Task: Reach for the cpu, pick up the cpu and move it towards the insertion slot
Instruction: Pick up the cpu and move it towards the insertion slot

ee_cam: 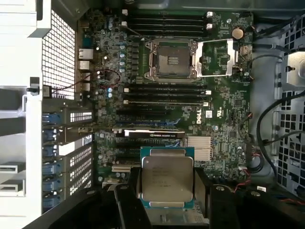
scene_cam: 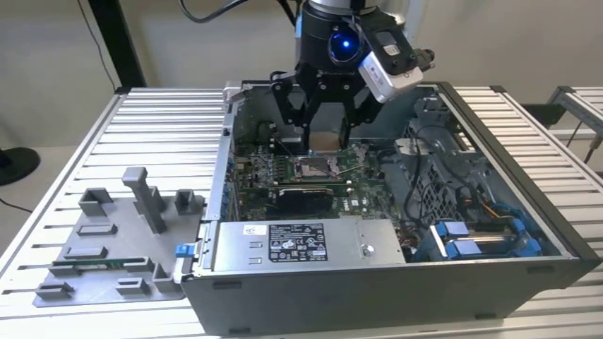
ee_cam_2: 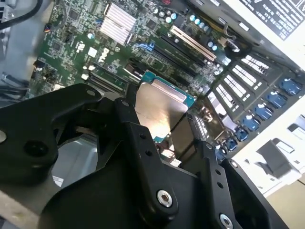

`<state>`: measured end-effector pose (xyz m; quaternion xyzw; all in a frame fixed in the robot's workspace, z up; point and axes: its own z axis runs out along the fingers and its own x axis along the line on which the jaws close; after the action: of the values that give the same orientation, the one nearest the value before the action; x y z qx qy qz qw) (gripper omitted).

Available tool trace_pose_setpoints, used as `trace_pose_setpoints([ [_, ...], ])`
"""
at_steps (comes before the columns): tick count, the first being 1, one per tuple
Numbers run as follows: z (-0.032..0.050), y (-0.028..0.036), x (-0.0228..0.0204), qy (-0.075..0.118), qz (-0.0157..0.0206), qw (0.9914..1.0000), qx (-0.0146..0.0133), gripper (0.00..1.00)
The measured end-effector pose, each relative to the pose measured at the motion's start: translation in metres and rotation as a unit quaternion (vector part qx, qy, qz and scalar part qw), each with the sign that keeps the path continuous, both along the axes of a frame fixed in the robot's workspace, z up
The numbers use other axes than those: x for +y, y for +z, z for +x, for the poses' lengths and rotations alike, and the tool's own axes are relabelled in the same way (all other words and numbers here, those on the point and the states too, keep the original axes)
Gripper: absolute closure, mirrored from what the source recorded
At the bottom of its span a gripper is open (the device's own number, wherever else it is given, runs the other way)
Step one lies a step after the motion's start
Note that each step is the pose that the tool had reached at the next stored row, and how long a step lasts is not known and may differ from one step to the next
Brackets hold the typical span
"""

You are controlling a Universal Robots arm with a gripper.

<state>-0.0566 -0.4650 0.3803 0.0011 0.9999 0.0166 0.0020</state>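
My gripper (scene_cam: 323,138) hangs over the open computer case (scene_cam: 527,176), shut on the cpu (scene_cam: 323,140), a thin square silvery plate with a green edge. In both wrist views the cpu (ee_cam: 167,177) (ee_cam_2: 159,113) sits clamped between the black fingers (ee_cam: 125,200), held in the air above the green motherboard (ee_cam: 224,129). The insertion slot (ee_cam: 172,59) is a square socket with a shiny metal frame and dark centre, its load plate flipped open beside it. In the exterior view the insertion slot (scene_cam: 314,168) lies just below and in front of the held cpu.
Dark memory slots (ee_cam: 167,95) flank the socket. A power supply (scene_cam: 301,247) fills the case front, with cables and blue connectors (scene_cam: 471,236) at the exterior view's right. A grey plastic fixture (scene_cam: 113,247) holding a green memory stick (scene_cam: 90,263) sits on the slatted table.
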Motion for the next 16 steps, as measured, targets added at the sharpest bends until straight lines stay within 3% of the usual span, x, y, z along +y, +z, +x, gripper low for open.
trace_pose_setpoints([
  [10,0.0202,0.0000,0.0000,0.000,0.0000,1.00000,0.0000,1.00],
  [16,0.0245,0.0000,0.0000,0.000,0.0000,1.00000,0.0000,1.00],
])
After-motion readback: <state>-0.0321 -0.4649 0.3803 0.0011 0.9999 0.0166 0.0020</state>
